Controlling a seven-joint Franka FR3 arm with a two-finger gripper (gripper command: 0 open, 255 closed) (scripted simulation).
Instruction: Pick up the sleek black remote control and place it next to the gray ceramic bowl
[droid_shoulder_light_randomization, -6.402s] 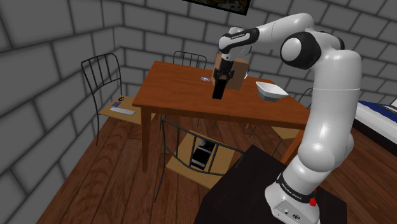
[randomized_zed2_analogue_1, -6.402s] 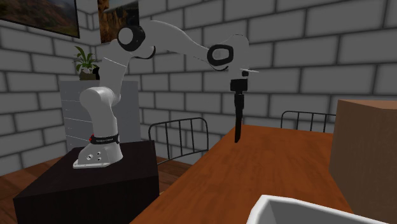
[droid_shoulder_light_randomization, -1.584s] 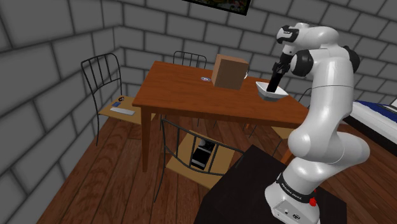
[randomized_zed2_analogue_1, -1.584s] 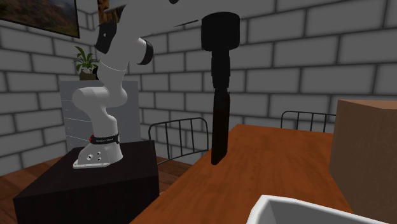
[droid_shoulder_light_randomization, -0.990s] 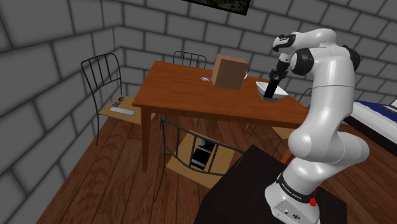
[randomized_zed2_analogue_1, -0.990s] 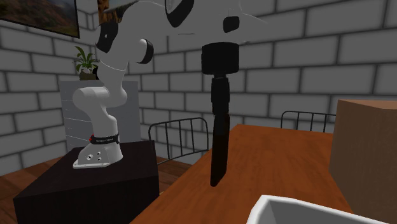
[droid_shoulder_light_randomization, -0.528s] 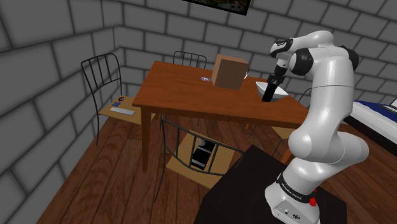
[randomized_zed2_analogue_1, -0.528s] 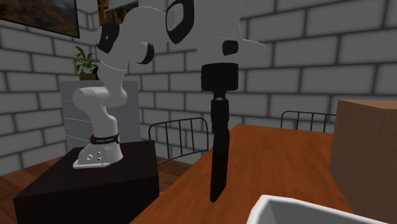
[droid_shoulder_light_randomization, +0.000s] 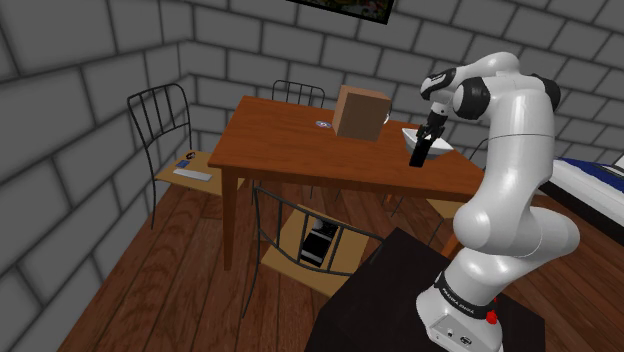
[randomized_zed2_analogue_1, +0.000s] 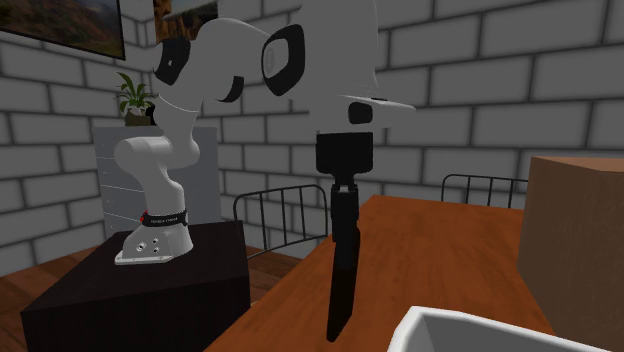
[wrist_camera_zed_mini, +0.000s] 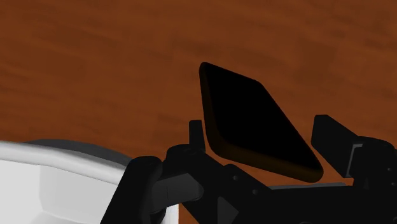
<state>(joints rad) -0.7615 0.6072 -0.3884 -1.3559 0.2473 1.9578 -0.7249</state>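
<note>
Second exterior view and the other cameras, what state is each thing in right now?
Remote control: let go, tilted just below the fingers, over the table.
Gripper: jaws open, clear of the remote control.
White bowl: upright on the table, close to the remote control.
Brown box: closed, standing on the table.
</note>
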